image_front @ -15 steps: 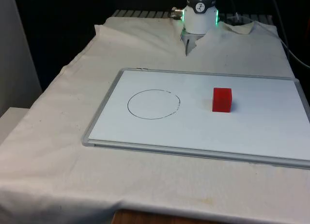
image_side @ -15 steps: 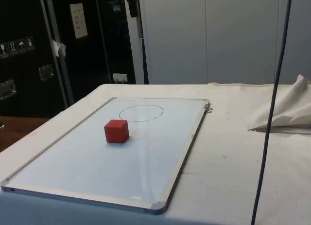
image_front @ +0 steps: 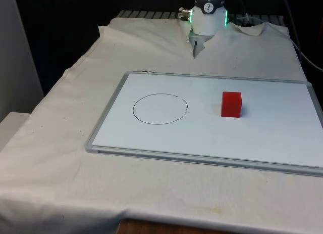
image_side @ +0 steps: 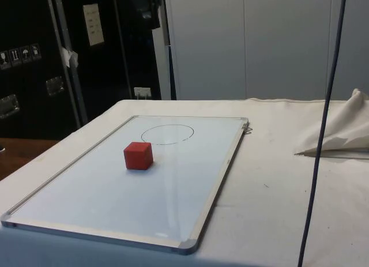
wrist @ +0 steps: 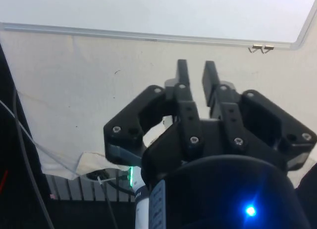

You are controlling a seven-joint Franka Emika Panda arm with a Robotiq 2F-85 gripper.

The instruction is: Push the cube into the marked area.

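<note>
Here, start from the table under its white cloth (image_front: 60,143), on which a whiteboard (image_front: 282,148) lies flat with its long axis running across the front view from left to right. On the board you will find a hand-drawn circle (image_front: 160,108), the marked area, toward the front view's left, and the red cube (image_front: 231,103) toward the front view's right, well apart from that circle. Treat the task as not yet begun: the cube sits wholly outside the circle, and the entire push is left to do. The cube has no long axis; in the front view one face is turned squarely to the camera, its edges roughly parallel to the board's edges. The gripper (wrist: 194,76) hangs above the cloth beyond the board's far edge, away from the cube. Its fingers (wrist: 182,75) stand parted by a narrow gap and hold nothing.
</note>
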